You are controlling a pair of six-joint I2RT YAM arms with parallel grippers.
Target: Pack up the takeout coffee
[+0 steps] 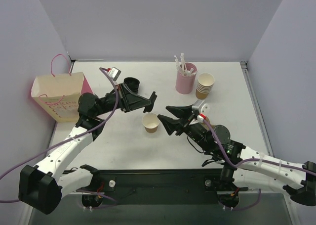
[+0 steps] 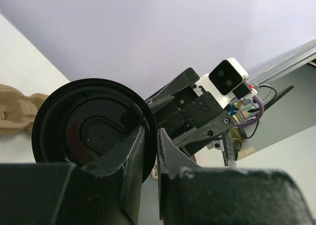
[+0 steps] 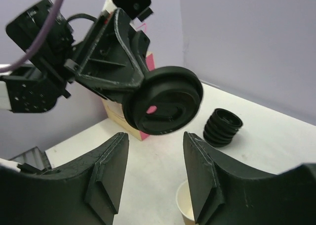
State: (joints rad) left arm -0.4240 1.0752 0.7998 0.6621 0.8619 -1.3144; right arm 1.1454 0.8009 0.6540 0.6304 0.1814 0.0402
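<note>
Two claws meet over the middle of the table (image 1: 123,136), and the coffee is not yet one piece: the paper cup (image 1: 150,122) stands open-topped on the table between them, while its black lid (image 2: 84,126) hangs in the air just to the far left of it. By my reading the step in hand is capping the cup, with bagging to follow. The left claw (image 2: 150,133) is clenched on the lid's rim, both fingers pinching the edge so that the disc stands tilted on its side, its face turned towards the right claw (image 1: 165,115). That one is released, its jaws parted to a middling gap with nothing between them; from the right wrist view the cup's rim sits low by its right finger, near but not touching as far as I can tell. The next move seems to call for the right claw to take the lid's edge from the left claw, in the air. Only once capped can the cup go to the pink bag (image 1: 54,86) at the far left.
</note>
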